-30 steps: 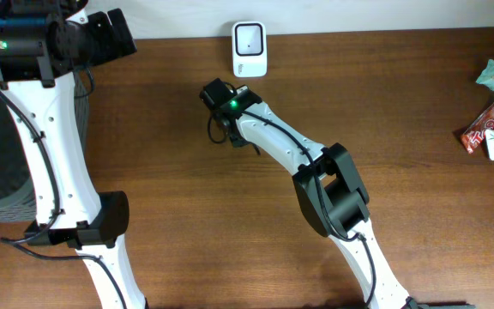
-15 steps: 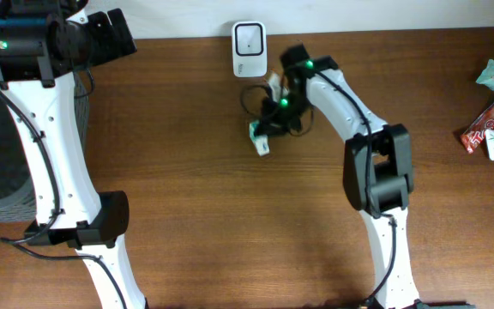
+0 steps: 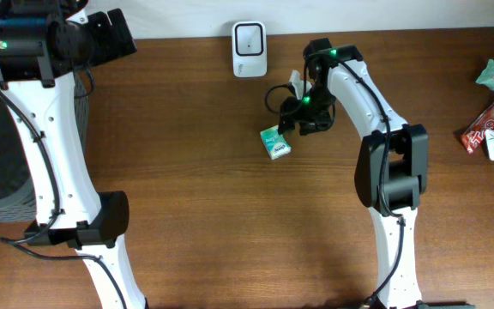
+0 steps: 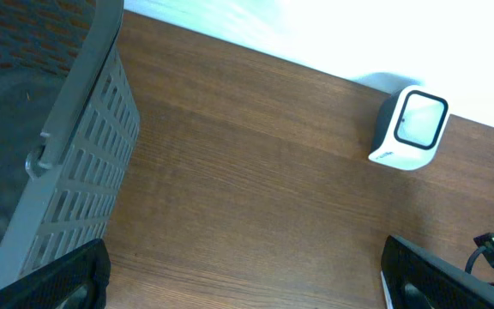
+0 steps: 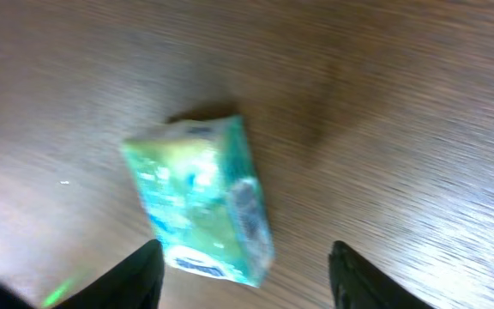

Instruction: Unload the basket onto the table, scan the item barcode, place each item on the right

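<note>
Here the right tool [image 5: 247, 257] is released, its two fingers apart with nothing between them. Just ahead of it the small green packet [image 5: 197, 202] lies flat and free on the desk [image 5: 401, 103], near the white scanner [image 3: 249, 49] but not touching it. The packet looks light and soft, with a glossy wrapper that may slip or dent. I would take it gently across its two long sides and leave the wide faces uncovered; the barcode I cannot find. The left tool [image 4: 251, 273] is released too, well apart, beside the grey basket [image 4: 75, 154]
</note>
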Robot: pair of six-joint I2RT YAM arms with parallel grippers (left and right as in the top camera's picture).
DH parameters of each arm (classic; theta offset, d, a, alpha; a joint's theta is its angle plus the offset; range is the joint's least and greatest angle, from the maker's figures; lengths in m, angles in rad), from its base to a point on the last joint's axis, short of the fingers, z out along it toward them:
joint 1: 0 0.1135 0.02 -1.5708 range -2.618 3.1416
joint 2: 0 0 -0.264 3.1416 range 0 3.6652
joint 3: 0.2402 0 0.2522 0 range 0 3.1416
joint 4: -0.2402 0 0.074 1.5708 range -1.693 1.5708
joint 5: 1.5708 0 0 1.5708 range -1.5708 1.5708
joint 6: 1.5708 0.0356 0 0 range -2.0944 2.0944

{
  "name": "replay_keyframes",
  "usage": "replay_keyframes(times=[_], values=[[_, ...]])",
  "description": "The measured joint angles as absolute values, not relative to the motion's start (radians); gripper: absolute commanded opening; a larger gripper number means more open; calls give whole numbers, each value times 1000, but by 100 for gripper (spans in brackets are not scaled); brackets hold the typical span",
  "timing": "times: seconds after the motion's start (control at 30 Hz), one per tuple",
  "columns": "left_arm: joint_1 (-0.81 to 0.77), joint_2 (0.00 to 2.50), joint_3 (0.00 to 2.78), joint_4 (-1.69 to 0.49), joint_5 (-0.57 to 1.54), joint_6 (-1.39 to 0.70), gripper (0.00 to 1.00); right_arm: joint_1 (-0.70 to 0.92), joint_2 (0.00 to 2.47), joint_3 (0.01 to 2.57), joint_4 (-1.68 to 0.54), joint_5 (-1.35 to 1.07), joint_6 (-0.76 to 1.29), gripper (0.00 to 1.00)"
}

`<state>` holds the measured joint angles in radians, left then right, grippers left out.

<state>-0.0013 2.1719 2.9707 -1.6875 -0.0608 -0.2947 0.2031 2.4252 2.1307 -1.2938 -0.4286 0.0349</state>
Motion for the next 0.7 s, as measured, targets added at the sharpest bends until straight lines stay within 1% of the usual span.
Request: replay_keyframes(times=[0.13,0.17,0.23,0.3,0.4,0.5,0.57,0.63,0.7], values=[[-1,2172,2971,-1687,-61,-295,99,209,2437,2130,-1278,-529,-15,57],[-1,2172,2971,-1687,-61,-295,99,210,2442,2126,-1273,-539,-22,53],[-1,2172,2971,-1687,-61,-295,99,211,2447,2112,-1271,-552,-31,47],[-1,2172,2971,-1687,-61,-295,99,212,2451,2106,-1272,-547,-25,46],[-1,2172,2971,-1687,-61,-295,99,217,2452,2114,-1299,-453,28,49],[-1,2172,2971,-1687,-60,-295,99,250,2443,2159,-1344,-303,64,54],[-1,2172,2971,-1687,-61,-295,99,294,2419,2182,-1351,-217,76,54],[-1,2172,2971,-1687,-61,-295,99,389,2386,2194,-1351,-72,110,54],[-1,2172,2971,-1687,-60,-295,99,448,2382,2196,-1351,18,142,54]])
